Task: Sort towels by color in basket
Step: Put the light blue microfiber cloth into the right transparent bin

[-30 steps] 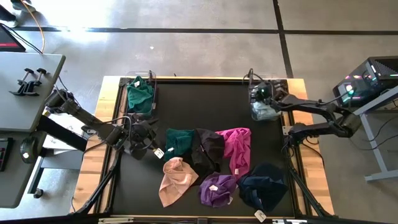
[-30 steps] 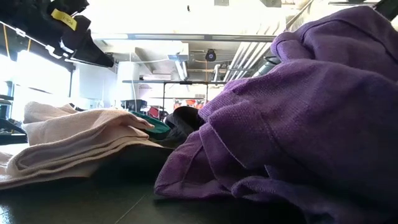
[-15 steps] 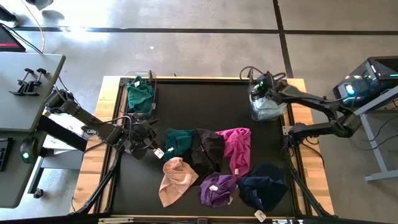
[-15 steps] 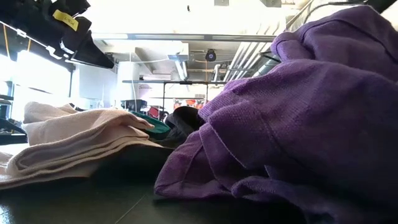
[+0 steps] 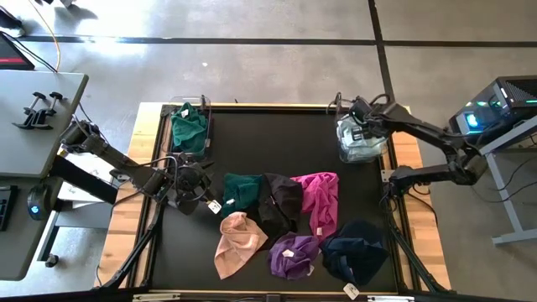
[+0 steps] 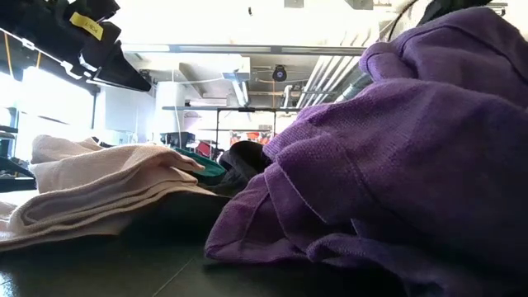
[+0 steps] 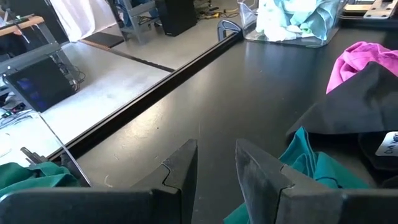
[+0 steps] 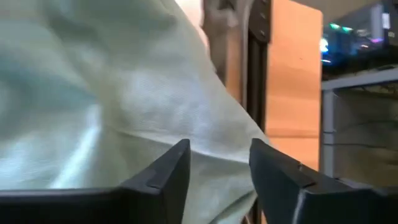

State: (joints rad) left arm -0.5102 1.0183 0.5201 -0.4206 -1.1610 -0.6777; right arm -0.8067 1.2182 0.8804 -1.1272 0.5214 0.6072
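Black matting covers your desk (image 5: 252, 134); soft crumpled towels (image 5: 285, 220) cluster lower centre — teal, black, magenta, peach, purple, navy. Your right hand (image 5: 359, 119) hangs parted over pale mint cloth (image 5: 361, 147) upper right. Your left hand (image 5: 191, 179), fingers apart, waits centre-left.

I see the black worktop (image 5: 277, 143) framed by a pale wooden border (image 5: 419, 201), standing on a grey concrete floor (image 5: 252, 75) crossed by dark lines. At about nine o'clock from the worktop stands a grey side desk (image 5: 33, 126) with a pair of black clamps (image 5: 38, 109) on it, and an orange cable (image 5: 52, 42) trails over the floor at ten o'clock. At three o'clock a computer case (image 5: 495, 105) glows with coloured lights. Looking level across the worktop, I see a bright ceiling with pipes (image 6: 330, 74) and a dark stand (image 6: 219, 124) far back in the room.
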